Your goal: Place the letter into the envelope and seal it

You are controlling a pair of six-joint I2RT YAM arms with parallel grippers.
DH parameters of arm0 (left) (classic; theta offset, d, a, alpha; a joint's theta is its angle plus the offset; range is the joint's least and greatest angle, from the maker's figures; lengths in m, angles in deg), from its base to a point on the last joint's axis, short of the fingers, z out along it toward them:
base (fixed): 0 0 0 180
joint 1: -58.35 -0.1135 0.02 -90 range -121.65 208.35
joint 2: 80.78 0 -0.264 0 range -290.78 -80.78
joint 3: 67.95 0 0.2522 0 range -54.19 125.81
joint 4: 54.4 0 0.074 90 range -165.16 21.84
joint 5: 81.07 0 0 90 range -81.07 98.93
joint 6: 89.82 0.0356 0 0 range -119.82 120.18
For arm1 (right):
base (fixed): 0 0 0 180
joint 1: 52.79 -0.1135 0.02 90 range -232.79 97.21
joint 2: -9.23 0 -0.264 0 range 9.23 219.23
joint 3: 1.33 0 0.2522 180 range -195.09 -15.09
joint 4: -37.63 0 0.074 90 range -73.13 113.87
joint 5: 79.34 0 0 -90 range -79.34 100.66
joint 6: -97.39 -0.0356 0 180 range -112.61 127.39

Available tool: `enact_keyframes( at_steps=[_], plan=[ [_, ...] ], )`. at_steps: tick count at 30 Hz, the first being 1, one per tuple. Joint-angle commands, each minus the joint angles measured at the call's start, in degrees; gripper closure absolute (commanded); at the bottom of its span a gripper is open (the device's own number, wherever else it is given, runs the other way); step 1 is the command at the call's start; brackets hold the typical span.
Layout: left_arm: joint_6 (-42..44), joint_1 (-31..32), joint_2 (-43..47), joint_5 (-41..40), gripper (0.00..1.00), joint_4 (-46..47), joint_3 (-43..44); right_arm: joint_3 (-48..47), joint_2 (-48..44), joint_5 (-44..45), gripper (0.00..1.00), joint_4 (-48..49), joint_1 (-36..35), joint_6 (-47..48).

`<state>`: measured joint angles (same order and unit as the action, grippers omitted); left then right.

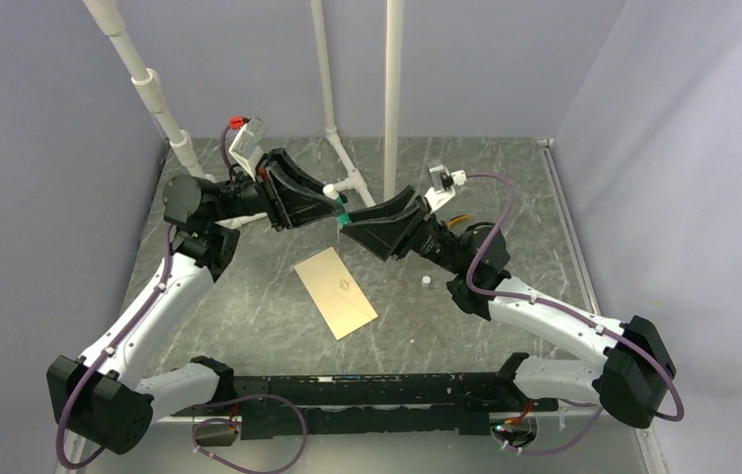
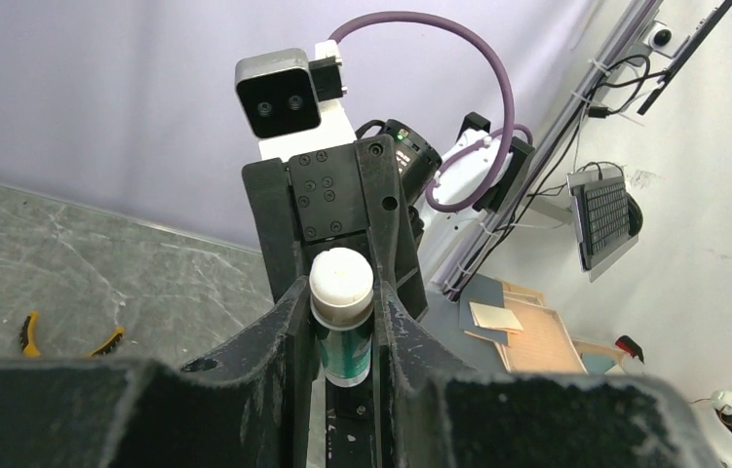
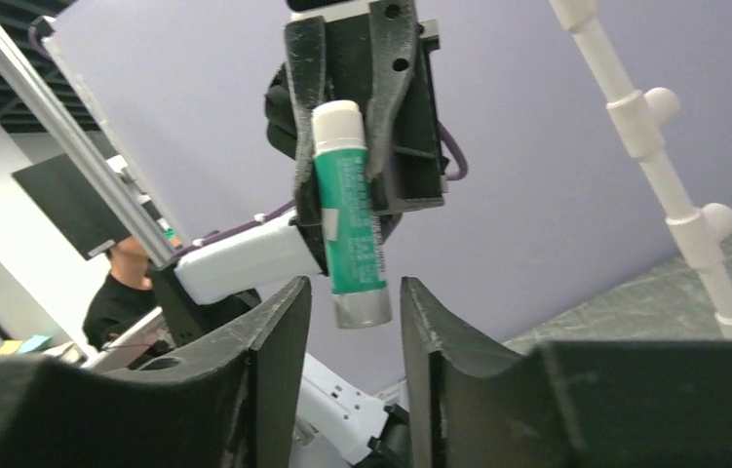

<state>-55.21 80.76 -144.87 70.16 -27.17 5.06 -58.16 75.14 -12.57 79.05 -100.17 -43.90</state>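
The tan envelope [image 1: 337, 292] lies flat on the table's middle, below both grippers. The letter is not in view. My left gripper [image 1: 338, 209] is raised above the table and shut on a green glue stick [image 2: 343, 336] with a white cap [image 2: 341, 280]. In the right wrist view the glue stick [image 3: 350, 229] hangs from the left gripper [image 3: 342, 180]. My right gripper [image 3: 354, 297] is open, facing the left one, with its fingers either side of the stick's grey end [image 3: 362, 308] and gaps on both sides. In the top view the right gripper [image 1: 349, 229] sits just to the right of the left one.
White pipes [image 1: 392, 89] stand at the table's back, close behind the grippers. Yellow-handled pliers [image 1: 456, 221] lie behind the right arm and also show in the left wrist view [image 2: 69, 337]. A small white piece [image 1: 427, 281] lies to the right of the envelope.
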Motion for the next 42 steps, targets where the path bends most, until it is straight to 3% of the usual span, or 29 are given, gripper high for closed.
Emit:
enact_keyframes(
  at_steps=[1, 3, 10, 14, 18, 23, 27, 30, 32, 33, 35, 38, 42],
  plan=[
    [-0.6, 0.1, 0.6, -0.6, 0.97, 1.2, -0.1, -2.4, 0.8, -2.2, 0.64, 5.5, 0.1, -0.8],
    [-0.6, 0.1, 0.7, -1.2, 0.97, 1.0, -0.1, -2.9, 1.0, -2.5, 0.72, 4.4, 0.0, -0.3],
    [3.0, 0.1, 2.4, -7.1, 0.98, -6.4, 0.2, -5.0, 1.1, -4.8, 0.85, -2.2, 0.0, 7.4],
    [6.1, 0.1, 3.3, -10.9, 0.97, -13.8, 1.0, -9.7, 0.4, -4.3, 0.94, -15.8, 0.0, 20.0],
    [11.0, 0.1, 4.5, -19.4, 0.97, -25.0, 2.2, -14.4, 0.2, 2.7, 1.0, -30.8, -0.2, 36.4],
    [12.9, 0.1, 4.2, -32.3, 0.98, -39.0, 6.3, -17.2, 1.7, 15.6, 1.0, -39.0, -0.7, 54.5],
    [12.5, 0.1, 3.8, -40.1, 0.98, -48.3, 11.5, -19.1, 3.8, 22.7, 1.0, -40.4, -1.9, 62.0],
    [12.3, 0.1, 3.5, -44.2, 0.97, -53.4, 14.2, -23.5, 6.5, 29.3, 1.0, -44.9, -2.8, 61.0],
    [14.1, 0.1, 4.2, -45.2, 0.98, -54.1, 14.6, -27.5, 7.7, 28.5, 0.81, -50.5, -2.7, 56.3],
    [15.0, 0.1, 4.9, -45.0, 0.97, -53.0, 14.0, -28.7, 7.5, 26.1, 0.65, -52.6, -2.7, 54.1],
    [16.7, 0.1, 6.8, -43.0, 0.98, -49.6, 11.8, -29.5, 5.8, 19.9, 0.46, -54.8, -2.6, 49.0],
    [20.1, 0.1, 8.9, -34.9, 0.98, -43.6, 8.9, -26.4, 1.7, 10.6, 0.31, -54.1, -1.9, 39.8],
    [21.2, 0.1, 9.8, -15.1, 0.98, -33.8, 7.0, -18.6, -4.2, 1.0, 0.21, -43.0, -1.2, 25.6]
  ],
)
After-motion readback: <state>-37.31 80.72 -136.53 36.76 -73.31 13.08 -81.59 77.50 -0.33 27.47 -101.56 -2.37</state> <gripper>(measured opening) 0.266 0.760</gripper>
